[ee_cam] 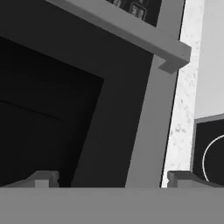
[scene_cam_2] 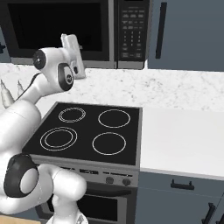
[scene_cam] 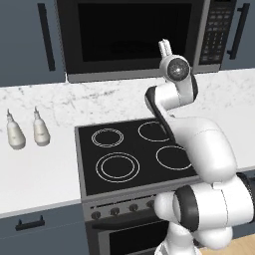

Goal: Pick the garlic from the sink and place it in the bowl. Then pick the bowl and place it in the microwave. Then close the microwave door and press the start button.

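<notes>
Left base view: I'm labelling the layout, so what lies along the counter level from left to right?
Two pale bottles → black four-ring cooktop → white robot arm.

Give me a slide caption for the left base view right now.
Arm raised over the stove, open tool at the closed microwave door, keypad to its right.

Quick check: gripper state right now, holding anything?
Gripper: open, jaws spread wide, holding nothing, facing the closed microwave door.
</notes>
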{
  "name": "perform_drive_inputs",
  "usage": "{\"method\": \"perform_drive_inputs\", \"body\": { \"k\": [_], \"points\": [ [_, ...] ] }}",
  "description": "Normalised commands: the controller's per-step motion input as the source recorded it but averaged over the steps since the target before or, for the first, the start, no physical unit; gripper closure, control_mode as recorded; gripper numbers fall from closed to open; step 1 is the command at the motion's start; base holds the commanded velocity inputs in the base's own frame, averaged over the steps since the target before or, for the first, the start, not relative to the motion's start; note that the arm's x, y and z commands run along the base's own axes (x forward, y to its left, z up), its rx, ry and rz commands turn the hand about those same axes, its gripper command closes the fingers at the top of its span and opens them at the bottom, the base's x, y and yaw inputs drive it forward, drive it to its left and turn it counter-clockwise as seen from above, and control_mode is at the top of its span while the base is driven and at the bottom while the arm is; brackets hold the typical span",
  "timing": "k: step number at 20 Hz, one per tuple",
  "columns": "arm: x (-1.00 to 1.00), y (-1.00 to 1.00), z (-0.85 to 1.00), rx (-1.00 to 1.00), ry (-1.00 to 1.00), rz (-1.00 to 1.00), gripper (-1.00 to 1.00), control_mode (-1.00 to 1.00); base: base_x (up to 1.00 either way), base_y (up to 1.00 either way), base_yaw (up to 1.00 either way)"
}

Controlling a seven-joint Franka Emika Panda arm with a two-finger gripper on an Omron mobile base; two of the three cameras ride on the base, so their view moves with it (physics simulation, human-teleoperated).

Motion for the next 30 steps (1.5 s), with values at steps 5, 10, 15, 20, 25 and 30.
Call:
{"method": "perform_drive_inputs", "body": {
  "k": [5, 10, 15, 20, 25, 30],
  "points": [
    [0.53, 0.00, -0.01, 0.00, 0.03, 0.01, -1.00, -1.00, 0.00, 0.00, 0.00],
    [-0.32, 0.00, 0.05, 0.13, 0.01, 0.06, -1.00, -1.00, 0.00, 0.00, 0.00],
    [-1.00, -0.20, 0.23, 0.25, -0.08, 0.22, -1.00, -1.00, 0.00, 0.00, 0.00],
    [-0.95, -0.69, 0.25, 0.26, -0.08, 0.27, -1.00, -1.00, 0.00, 0.00, 0.00],
    [-0.28, -0.99, 0.22, 0.15, -0.14, 0.30, -1.00, -1.00, 0.00, 0.00, 0.00],
    [0.00, -0.97, 0.05, 0.07, -0.07, 0.26, -1.00, -1.00, 0.00, 0.00, 0.00]
  ]
}}
